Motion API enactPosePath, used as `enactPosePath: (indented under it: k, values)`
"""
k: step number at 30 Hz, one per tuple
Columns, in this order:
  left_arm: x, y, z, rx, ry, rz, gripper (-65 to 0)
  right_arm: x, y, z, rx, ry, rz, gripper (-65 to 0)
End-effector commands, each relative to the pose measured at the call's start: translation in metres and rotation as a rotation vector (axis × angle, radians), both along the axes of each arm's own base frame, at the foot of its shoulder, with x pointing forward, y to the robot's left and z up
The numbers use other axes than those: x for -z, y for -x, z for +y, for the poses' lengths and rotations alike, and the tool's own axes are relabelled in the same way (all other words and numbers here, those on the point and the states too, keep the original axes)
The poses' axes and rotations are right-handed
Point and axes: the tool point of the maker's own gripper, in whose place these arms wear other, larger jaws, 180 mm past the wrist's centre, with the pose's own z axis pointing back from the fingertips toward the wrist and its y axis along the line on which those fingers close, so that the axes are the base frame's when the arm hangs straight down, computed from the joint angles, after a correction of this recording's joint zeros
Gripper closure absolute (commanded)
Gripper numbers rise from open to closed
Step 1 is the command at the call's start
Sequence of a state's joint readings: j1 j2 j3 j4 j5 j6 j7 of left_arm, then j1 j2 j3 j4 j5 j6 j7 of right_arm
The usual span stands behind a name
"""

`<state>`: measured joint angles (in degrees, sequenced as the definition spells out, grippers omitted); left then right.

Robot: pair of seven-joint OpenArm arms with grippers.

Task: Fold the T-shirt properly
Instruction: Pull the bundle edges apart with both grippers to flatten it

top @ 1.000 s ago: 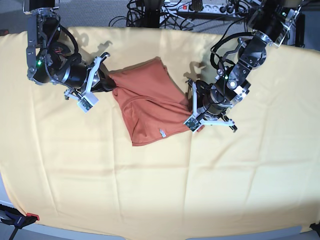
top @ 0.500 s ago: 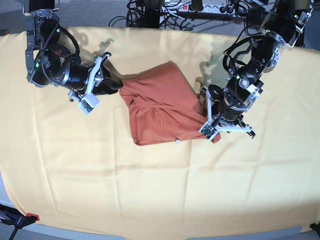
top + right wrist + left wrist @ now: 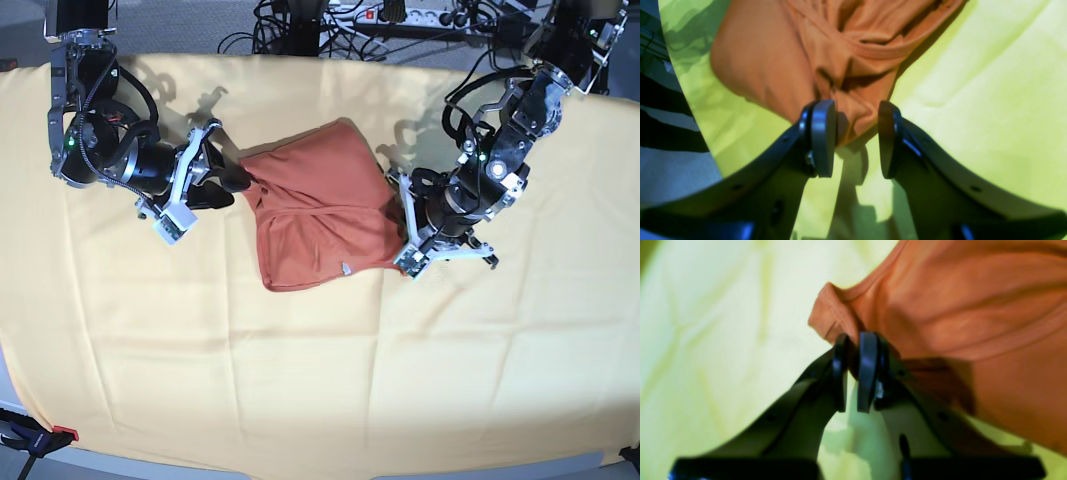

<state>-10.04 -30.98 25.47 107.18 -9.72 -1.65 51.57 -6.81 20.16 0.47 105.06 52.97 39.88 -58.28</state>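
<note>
The rust-orange T-shirt (image 3: 320, 210) lies bunched and partly folded on the yellow cloth at table centre. My left gripper (image 3: 402, 247) is at the shirt's lower right corner. In the left wrist view it (image 3: 851, 373) is shut on a fold of the T-shirt's (image 3: 957, 306) hem. My right gripper (image 3: 238, 182) is at the shirt's left edge. In the right wrist view it (image 3: 853, 140) is open, jaws apart, with a bunched edge of the T-shirt (image 3: 773, 50) between the fingers, touching the left pad (image 3: 821, 133). A small white tag (image 3: 345, 267) shows near the front edge.
The large pale yellow cloth (image 3: 300, 380) covers the whole table. Cables and a power strip (image 3: 400, 15) lie beyond the far edge. A clamp (image 3: 40, 438) sits at the front left corner.
The shirt was dragged right, then shifted back a little left and bunched narrower. The left arm shifted a little right and rose slightly. The right arm stayed roughly in place.
</note>
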Motion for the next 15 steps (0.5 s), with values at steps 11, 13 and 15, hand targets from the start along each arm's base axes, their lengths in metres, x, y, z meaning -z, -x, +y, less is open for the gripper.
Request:
enactPosePath:
  k: [11, 13, 15]
  values:
    - [-0.054, -0.018, -0.004, 0.035, -0.054, -0.234, -7.3, -0.011, -0.005, -0.001, -0.006, -0.012, -0.034, -24.2]
    - [-0.065, -0.028, 0.010, -0.051, -0.080, -0.308, -7.4, -0.011, -0.005, -0.001, -0.006, -0.011, -0.033, -24.2]
    - [-0.068, -0.029, 0.014, -0.086, -0.068, -0.319, -8.1, -0.012, -0.005, 0.000, -0.006, -0.013, -0.034, -24.2]
